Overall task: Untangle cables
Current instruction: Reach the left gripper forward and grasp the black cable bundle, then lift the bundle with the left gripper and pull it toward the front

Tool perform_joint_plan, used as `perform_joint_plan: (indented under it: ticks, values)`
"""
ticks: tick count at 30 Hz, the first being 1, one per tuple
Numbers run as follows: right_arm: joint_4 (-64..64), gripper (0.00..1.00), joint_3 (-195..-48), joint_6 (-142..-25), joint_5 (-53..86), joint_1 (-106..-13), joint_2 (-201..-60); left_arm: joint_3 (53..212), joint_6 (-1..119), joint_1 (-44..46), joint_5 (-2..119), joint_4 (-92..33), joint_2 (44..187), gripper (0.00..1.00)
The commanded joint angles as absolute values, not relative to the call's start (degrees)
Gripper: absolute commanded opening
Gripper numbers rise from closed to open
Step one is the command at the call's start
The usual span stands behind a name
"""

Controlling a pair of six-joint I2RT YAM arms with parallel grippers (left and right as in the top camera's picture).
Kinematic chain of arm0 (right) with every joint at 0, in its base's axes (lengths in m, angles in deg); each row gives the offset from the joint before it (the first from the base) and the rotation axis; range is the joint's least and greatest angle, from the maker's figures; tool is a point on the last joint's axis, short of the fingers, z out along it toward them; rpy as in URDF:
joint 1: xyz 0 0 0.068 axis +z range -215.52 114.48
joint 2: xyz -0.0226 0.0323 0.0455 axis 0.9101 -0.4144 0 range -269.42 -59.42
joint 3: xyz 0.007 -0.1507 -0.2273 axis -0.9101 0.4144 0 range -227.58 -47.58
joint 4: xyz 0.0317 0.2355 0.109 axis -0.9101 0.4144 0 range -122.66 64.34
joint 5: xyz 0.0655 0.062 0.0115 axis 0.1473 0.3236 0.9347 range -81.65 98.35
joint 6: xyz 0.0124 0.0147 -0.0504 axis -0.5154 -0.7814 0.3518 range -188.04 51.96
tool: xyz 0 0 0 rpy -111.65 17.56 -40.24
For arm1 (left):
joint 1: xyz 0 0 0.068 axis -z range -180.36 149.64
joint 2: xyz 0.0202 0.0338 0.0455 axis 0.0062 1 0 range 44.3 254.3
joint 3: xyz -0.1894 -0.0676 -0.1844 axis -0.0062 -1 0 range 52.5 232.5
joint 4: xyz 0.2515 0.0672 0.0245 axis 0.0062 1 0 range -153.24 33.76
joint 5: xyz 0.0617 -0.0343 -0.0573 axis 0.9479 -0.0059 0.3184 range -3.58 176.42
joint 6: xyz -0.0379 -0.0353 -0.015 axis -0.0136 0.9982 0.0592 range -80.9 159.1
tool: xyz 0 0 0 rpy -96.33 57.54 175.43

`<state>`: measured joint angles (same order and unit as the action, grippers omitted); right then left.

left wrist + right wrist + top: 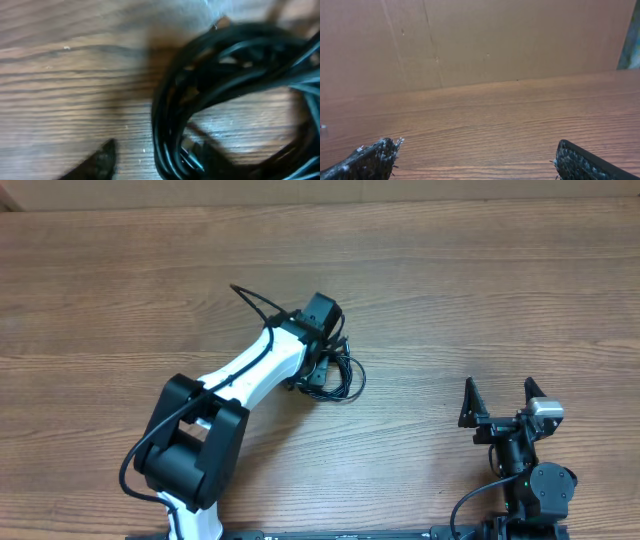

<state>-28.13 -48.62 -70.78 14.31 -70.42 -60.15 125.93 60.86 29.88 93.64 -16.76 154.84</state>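
The left gripper [322, 368] hangs over the cables [346, 378], a glossy black tangle of thin loops near the middle of the wood-grain table [450, 270]; I cannot tell whether it grips them. Well apart, the right gripper [499, 402] spreads its rough-padded fingers [370, 160] wide, empty.

Glossy black cables [170, 115]; brown wood-grain table [450, 280]; white left arm [255, 365] with black joints.
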Motion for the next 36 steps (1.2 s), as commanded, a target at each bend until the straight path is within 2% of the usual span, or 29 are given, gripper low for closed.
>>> perform_joint_plan:
  ticks: [1, 2, 3, 8, 12, 19, 29, 31, 33, 34, 36]
  values:
    - [-28.39, 1.00, -48.03, -70.08, 14.44, -70.84, -59.58, 125.03, 58.59, 29.60, 92.38, -18.37, 156.22, 0.31]
    - [-28.39, 1.00, -48.03, -70.10, 14.46, -70.84, -59.58, 125.03, 58.63, 29.55, 92.36, -18.88, 156.28, 0.25]
    - [-28.39, 1.00, -48.03, -70.10, 14.44, -70.84, -59.58, 125.03, 58.92, 29.55, 92.33, -19.93, 156.28, 0.04]
    - [-28.39, 1.00, -48.03, -70.10, 14.46, -70.84, -59.58, 127.67, 60.14, 29.29, 92.38, -16.28, 155.71, 0.04]
    - [-28.39, 1.00, -48.03, -70.10, 14.46, -70.84, -59.58, 139.04, 59.40, 29.23, 92.62, -3.60, 152.87, 0.04]
    - [-28.39, 1.00, -48.03, -70.08, 14.46, -70.84, -59.58, 149.95, 55.94, 29.23, 92.57, 10.00, 147.69, 0.04]
    - [-28.59, 1.00, -48.03, -72.53, 17.21, -70.84, -59.58, 151.65, 53.23, 26.27, 92.33, 14.17, 129.57, 0.04]
    - [-29.42, 1.00, -48.03, -89.05, 24.45, -70.84, -59.58, 151.65, 53.30, 24.50, 91.07, 14.76, 125.90, 0.04]
    - [-29.64, 1.00, -48.03, -118.30, 40.49, -70.84, -59.58, 151.54, 55.13, 21.44, 87.09, 16.55, 121.64, 0.04]
    - [-29.53, 1.00, -48.03, -129.05, 48.40, -70.84, -59.58, 151.32, 56.73, 20.20, 84.62, 17.47, 120.00, 0.04]
    - [-29.11, 1.00, -48.03, -140.72, 60.58, -70.84, -59.58, 150.69, 58.48, 19.32, 80.29, 17.84, 117.62, 0.05]
